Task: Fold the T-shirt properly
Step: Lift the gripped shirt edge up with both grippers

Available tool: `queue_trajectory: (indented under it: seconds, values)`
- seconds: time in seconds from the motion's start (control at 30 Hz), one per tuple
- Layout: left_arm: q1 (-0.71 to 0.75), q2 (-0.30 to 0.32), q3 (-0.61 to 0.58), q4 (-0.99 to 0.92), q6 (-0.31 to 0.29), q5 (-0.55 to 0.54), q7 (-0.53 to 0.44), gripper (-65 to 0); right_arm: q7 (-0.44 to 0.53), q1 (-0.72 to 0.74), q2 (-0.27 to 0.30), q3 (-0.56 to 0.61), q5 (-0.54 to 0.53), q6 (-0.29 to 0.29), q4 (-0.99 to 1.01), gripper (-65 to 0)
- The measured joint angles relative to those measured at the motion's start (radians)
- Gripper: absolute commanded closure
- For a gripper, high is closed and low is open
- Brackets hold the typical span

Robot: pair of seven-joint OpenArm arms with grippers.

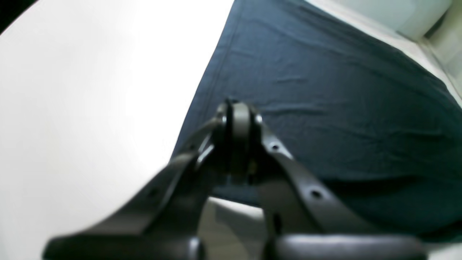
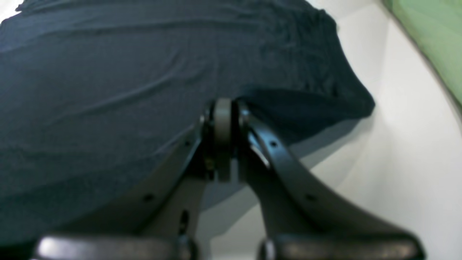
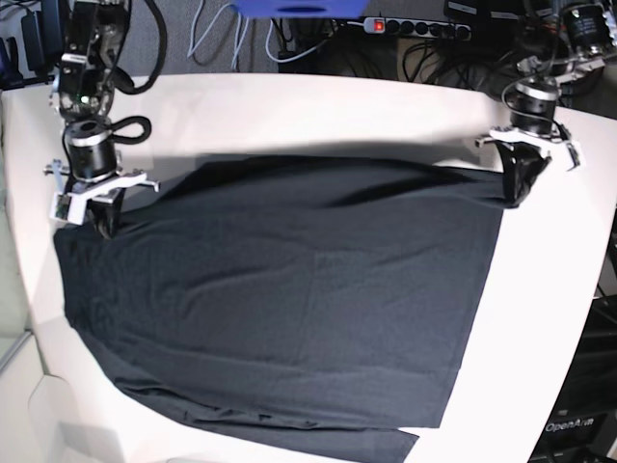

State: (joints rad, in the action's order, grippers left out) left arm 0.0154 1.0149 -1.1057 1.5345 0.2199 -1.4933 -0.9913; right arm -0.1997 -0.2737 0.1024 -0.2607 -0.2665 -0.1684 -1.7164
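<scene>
The dark charcoal T-shirt point(image 3: 289, 289) lies spread flat over most of the white table point(image 3: 289, 106), with a sleeve or hem part trailing off at the near edge. At its far right corner in the base view, my left gripper point(image 3: 519, 193) points down, shut on the cloth. In the left wrist view its fingertips point(image 1: 238, 108) pinch the T-shirt point(image 1: 325, 90) at its edge. The right gripper point(image 3: 104, 227) stands at the far left corner. From the right wrist camera, that right gripper point(image 2: 223, 104) is shut on a raised fold of the T-shirt point(image 2: 108, 90).
Behind the table run cables and a power strip point(image 3: 415, 27), beside a blue object point(image 3: 299, 8). A bare strip of table lies right of the shirt point(image 3: 549, 289). A green surface point(image 2: 429, 47) shows beyond the table edge in the right wrist view.
</scene>
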Motion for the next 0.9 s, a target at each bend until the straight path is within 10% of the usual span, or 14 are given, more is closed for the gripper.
queue_trajectory:
  seconds: [0.57, 0.9]
  values:
    - [-0.097, 0.024, -0.001, -0.056, 0.0, 0.0, 0.002, 0.0, 0.0, 0.118, 0.016, 0.015, 0.0, 0.0, 0.126, -0.4]
    - [-0.152, -0.014, 0.0, -0.129, -0.001, 0.0, 0.164, 0.0, 0.0, 0.148, 0.072, 0.111, 0.0, 0.0, 0.169, -0.4]
